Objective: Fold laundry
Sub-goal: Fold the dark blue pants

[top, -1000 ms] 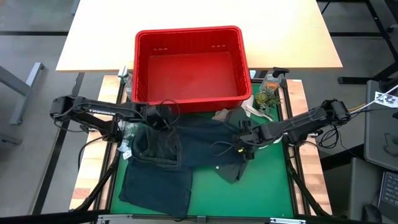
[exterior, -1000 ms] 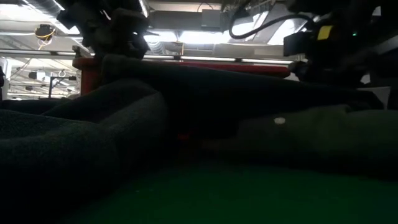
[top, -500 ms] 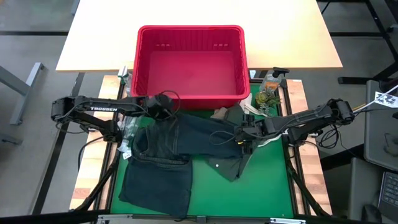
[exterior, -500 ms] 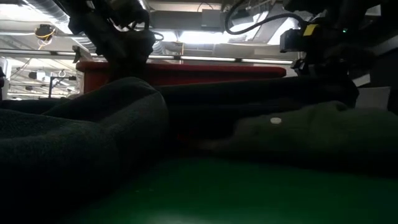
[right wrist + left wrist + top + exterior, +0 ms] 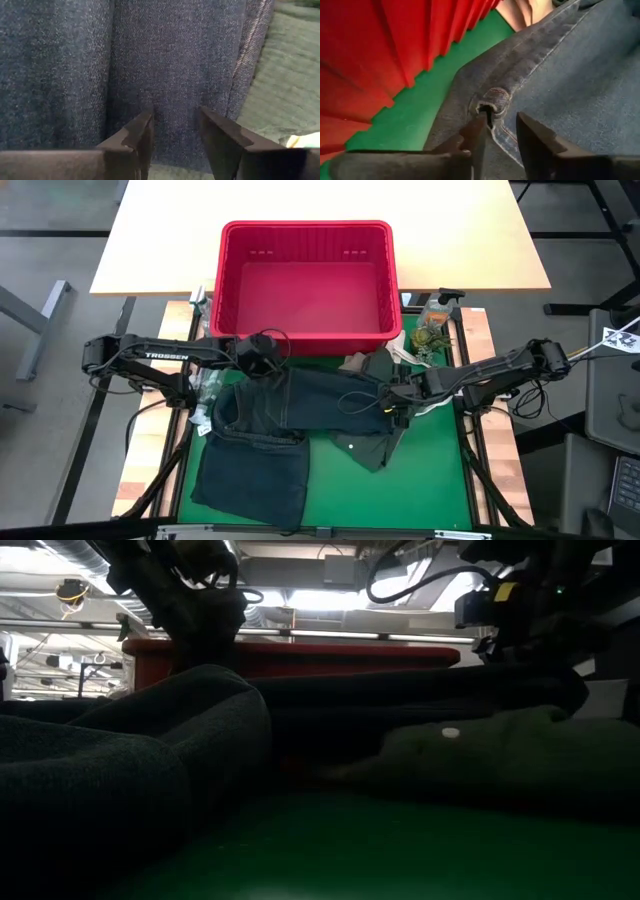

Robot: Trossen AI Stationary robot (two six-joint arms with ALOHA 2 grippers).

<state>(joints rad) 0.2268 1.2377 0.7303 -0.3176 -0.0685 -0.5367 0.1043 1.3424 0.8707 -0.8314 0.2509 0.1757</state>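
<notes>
High view showed the blue jeans [image 5: 290,415] lying flat on the green mat [image 5: 420,480], just in front of the red basket [image 5: 305,280]. One leg was folded and hung toward the front edge of the mat, away from the basket. A green shirt [image 5: 375,445] poked out from under the jeans, on the side far from the basket.

The left claw [image 5: 262,358] sat at the jeans' edge, right beside the basket's front wall. In its wrist picture the two fingers [image 5: 532,137] stood a little apart over a belt loop [image 5: 492,100], and nothing was pinched between them.

The right claw [image 5: 392,402] was at the other end of the jeans, farther from the basket. Its fingers [image 5: 215,135] were spread over the blue cloth; they may have been pressing on it, but that was hard to see.
</notes>
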